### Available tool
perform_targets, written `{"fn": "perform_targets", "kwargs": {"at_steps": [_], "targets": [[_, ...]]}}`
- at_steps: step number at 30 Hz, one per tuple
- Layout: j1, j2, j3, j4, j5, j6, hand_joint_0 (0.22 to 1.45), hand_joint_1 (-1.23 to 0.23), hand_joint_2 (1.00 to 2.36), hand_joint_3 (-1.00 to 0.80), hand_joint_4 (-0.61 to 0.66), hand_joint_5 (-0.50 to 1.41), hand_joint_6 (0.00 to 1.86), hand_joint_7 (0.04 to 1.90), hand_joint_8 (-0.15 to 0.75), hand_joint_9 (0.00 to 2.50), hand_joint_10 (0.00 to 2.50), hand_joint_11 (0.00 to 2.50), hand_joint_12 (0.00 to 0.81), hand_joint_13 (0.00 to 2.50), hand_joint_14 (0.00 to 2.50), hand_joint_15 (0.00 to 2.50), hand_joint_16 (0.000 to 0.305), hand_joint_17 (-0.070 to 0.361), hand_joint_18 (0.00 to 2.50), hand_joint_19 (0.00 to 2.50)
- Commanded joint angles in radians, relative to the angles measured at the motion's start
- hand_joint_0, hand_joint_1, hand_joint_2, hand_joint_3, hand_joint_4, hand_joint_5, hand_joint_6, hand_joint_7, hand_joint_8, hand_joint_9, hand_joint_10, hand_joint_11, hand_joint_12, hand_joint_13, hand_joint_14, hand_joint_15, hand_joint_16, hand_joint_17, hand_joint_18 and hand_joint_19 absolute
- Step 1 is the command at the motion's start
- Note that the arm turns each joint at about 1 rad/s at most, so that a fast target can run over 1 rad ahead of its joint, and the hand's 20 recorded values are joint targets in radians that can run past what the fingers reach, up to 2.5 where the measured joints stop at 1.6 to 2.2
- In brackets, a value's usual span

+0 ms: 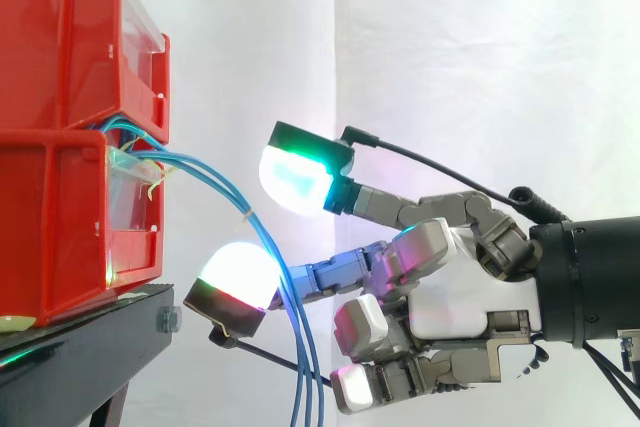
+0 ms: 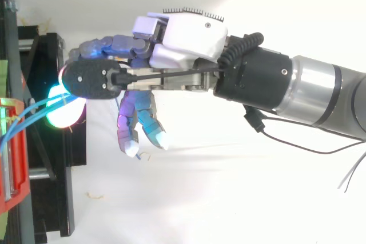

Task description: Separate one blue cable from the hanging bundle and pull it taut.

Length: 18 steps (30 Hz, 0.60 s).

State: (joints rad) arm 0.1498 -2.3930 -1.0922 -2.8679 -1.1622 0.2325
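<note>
White curtain [image 1: 450, 47] behind two stacked red bins [image 1: 50, 47] on a black stand [image 1: 80, 347]; hand [image 1: 450, 297] at right.
Side view: at least three blue cables [image 1: 262, 237] hang past the stand's edge, crossing one outstretched finger; the hand is spread wide, pinching nothing. Top view: cables [image 2: 23, 114] at left edge, beside a glowing fingertip [image 2: 63, 110].

Spilling as a bundle of thin blue cables [image 1: 262, 237] from between the two stacked red bins [image 1: 60, 127], arching outward and then dropping steeply. Gathering at a pale tie [image 1: 245, 212] partway down, fanning slightly below it, hanging slack beside the black stand [image 1: 100, 337].
</note>
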Motion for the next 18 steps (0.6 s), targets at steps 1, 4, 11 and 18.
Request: {"fn": "perform_targets", "kwargs": {"at_steps": [1,4,11,18], "targets": [[0.001,0.000,0.000,-0.001,0.001,0.001,0.67,-0.53,1.00,-0.50,0.19,0.13,0.51,1.16,0.196,1.99,0.02,0.49,0.354,1.46,0.02,0.54,0.059,0.134,1.15,0.51],[0.001,0.000,0.000,-0.001,0.003,0.001,0.70,-0.60,1.00,-0.50,0.18,0.13,0.51,1.16,0.200,1.99,0.02,0.51,0.354,1.47,0.02,0.53,0.059,0.133,1.15,0.51],[0.001,0.000,0.000,-0.001,0.013,0.002,0.73,-0.66,1.01,-0.44,0.17,0.13,0.51,1.17,0.212,1.99,0.02,0.52,0.356,1.48,0.02,0.54,0.059,0.132,1.15,0.52],[-0.001,0.000,0.000,0.002,0.018,0.011,0.50,-0.46,1.00,-0.50,0.21,0.13,0.51,1.18,0.221,1.98,0.02,0.42,0.368,1.50,0.02,0.52,0.075,0.168,1.22,0.45]]}}
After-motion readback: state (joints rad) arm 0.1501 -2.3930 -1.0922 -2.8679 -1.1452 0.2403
